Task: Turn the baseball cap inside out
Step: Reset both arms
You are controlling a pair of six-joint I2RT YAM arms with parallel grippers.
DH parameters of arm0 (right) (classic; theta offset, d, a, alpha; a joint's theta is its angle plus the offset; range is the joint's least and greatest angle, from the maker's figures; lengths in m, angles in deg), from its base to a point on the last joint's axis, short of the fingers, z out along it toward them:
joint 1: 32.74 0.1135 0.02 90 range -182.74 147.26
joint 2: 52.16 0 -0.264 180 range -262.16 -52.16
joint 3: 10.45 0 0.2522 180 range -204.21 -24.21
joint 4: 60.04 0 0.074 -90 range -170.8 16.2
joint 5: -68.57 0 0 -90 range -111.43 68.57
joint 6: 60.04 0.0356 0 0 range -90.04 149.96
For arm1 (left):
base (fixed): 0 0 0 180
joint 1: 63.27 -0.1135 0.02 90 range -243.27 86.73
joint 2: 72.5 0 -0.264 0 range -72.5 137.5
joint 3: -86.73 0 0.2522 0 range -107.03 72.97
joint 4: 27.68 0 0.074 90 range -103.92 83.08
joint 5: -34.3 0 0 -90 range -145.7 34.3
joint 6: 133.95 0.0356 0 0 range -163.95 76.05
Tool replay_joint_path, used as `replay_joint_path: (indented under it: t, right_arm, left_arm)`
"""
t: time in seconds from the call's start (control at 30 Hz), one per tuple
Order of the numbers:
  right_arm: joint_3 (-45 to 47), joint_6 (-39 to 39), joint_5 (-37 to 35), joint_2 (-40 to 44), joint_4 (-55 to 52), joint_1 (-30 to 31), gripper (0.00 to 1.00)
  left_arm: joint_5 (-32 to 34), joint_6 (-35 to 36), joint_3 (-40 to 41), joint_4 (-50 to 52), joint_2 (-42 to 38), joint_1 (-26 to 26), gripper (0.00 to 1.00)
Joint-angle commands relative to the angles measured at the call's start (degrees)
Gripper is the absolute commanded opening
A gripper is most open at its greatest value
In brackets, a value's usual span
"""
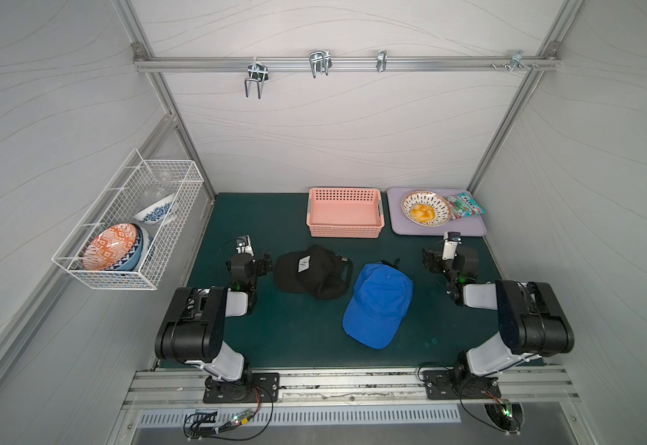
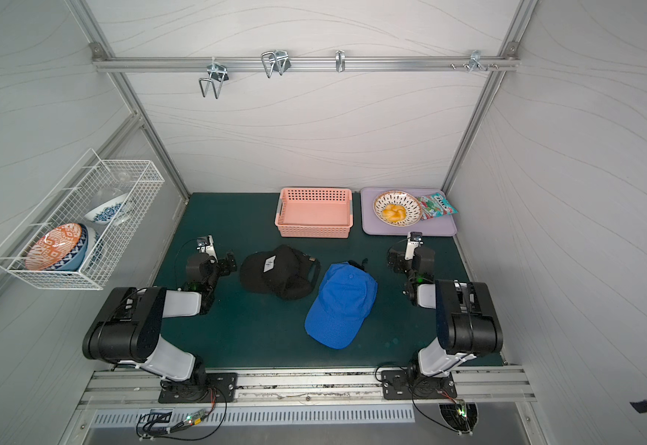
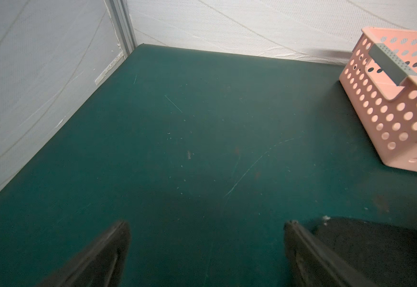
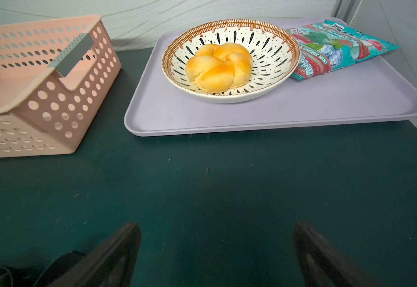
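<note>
Blue cap (image 1: 377,304): on mat (image 1: 295,339), crown up, just beside black cap (image 1: 310,271) | left gripper (image 3: 207,223), right gripper (image 4: 217,226): spread wide, empty | risk: wrong cap grabbed, two lie close; fabric slips; stiff brim resists.

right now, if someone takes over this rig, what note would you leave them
Grippers: left gripper open and empty, close beside the black cap; right gripper open and empty, over bare mat.
Things: black cap and blue cap lie side by side on the mat between the arms, neither held.
Done: nothing that shows; the blue cap sits crown up, right side out.
Left: grip a cap and turn its crown inside out.
</note>
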Motion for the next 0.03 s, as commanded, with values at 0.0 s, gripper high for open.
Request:
replay_joint_path:
  t: [0.0]
  right_arm:
    - [0.0, -0.48, -0.21, 0.61, -0.18, 0.3, 0.99]
  left_arm:
    - [-0.51, 0.47, -0.61, -1.78, -0.4, 0.18, 1.0]
